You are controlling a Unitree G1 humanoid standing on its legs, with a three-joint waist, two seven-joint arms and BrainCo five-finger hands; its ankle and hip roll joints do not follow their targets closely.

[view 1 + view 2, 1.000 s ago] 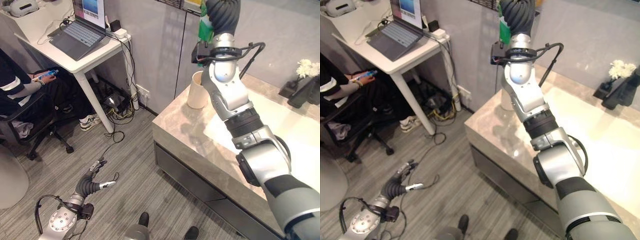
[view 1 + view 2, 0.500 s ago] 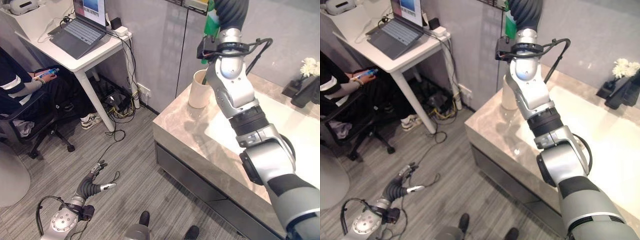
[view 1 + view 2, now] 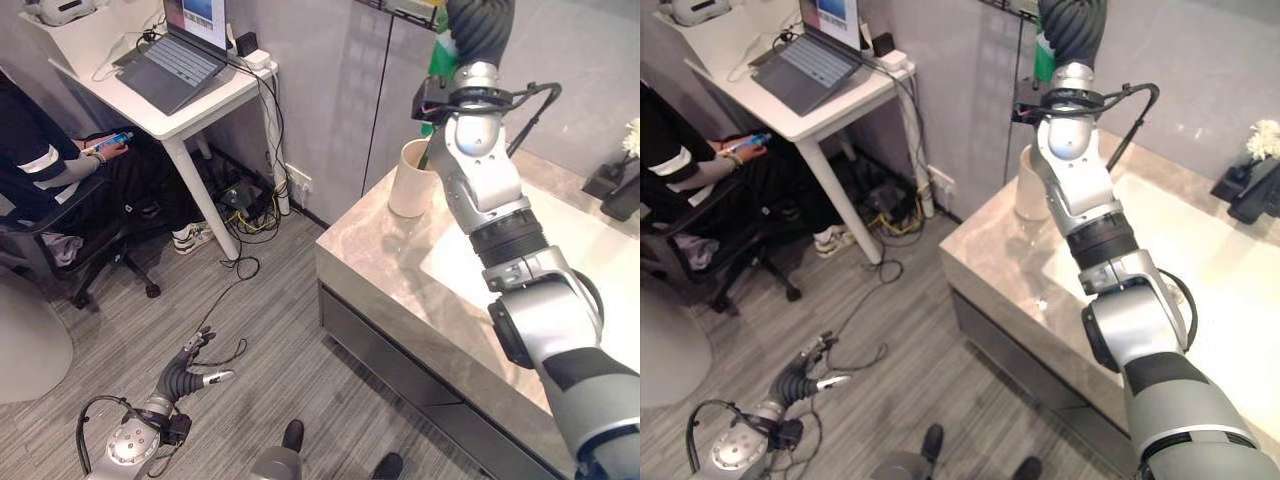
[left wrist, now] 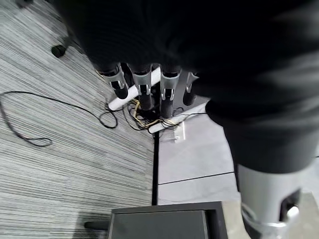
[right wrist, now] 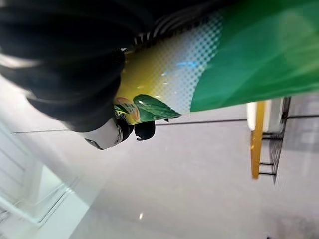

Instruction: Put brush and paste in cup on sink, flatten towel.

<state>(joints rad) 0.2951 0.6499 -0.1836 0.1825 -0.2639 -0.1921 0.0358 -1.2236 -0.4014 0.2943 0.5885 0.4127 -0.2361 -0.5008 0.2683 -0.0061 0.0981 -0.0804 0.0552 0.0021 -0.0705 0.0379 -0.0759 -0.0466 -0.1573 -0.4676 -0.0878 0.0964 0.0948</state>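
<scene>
The right hand (image 3: 478,25), clenched around the green paste tube (image 5: 239,55), has shifted toward 3 o'clock and now hangs just above the cup (image 3: 410,178). I judge the drop is close. The left hand (image 3: 185,368) hangs relaxed at 7 o'clock.

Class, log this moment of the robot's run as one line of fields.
right hand: raised above cup, fingers around green toothpaste tube | left hand: low over floor, open | cup: on counter corner

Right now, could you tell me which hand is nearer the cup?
Right. The right hand is just above the cup; the left hand hangs low over the floor.
</scene>
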